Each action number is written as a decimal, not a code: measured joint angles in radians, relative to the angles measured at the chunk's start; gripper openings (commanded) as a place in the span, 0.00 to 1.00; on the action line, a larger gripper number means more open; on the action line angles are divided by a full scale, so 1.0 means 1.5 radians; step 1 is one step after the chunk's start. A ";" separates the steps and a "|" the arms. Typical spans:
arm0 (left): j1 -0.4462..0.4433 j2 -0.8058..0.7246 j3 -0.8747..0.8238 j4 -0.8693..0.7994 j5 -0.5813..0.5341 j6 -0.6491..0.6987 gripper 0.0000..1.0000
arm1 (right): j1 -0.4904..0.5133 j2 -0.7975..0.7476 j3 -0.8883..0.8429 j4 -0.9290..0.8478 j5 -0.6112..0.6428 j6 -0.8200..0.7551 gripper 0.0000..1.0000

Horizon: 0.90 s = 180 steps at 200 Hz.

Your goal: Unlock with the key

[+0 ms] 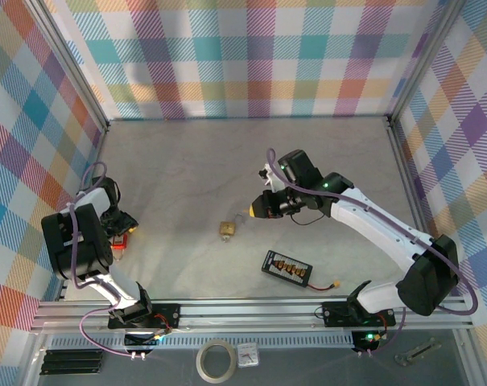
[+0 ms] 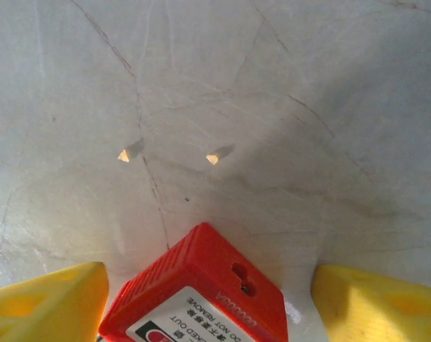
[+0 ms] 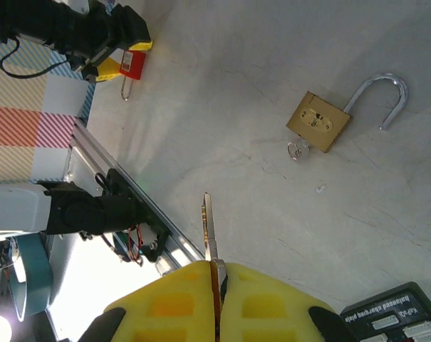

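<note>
The red padlock lay flat on the table between the fingers of the left gripper. Its jaws stood open on either side of the lock, with a clear gap on one side and no grip yet made. The lock seemed plastic-cased with a glossy label: light, stiff, and likely to skate on the smooth top unless clamped across its two long sides. The end pointing away from the wrist showed small holes, though whether one was the keyhole I could not tell. The right gripper was pinched shut on the key, a thin stiff blade jutting straight out past its fingertips, which might twist in the pads if pushed crooked. Ahead of the blade and off to one side lay a brass padlock, its shackle already sprung. The table was pale, hard and marbled, fenced by plaid walls, with a black charger behind the right gripper, toward its base.
</note>
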 measured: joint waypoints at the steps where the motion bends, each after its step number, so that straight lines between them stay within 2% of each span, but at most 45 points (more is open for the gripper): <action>1: 0.000 0.001 0.000 0.000 0.001 0.000 0.72 | 0.000 0.000 0.000 0.000 0.000 0.001 0.00; 62: 0.000 0.006 0.006 0.000 0.016 0.009 0.64 | 0.000 0.012 0.001 0.000 0.000 0.013 0.00; 139: -0.011 -0.023 -0.027 0.050 0.051 0.006 0.37 | 0.000 0.012 0.001 -0.003 0.018 0.013 0.00; 161: -0.034 -0.031 -0.033 0.057 0.063 0.006 0.35 | 0.000 0.012 0.001 -0.008 0.028 0.013 0.00; 180: -0.082 -0.041 -0.036 0.060 0.097 0.014 0.34 | 0.000 0.009 -0.004 -0.010 0.038 0.013 0.00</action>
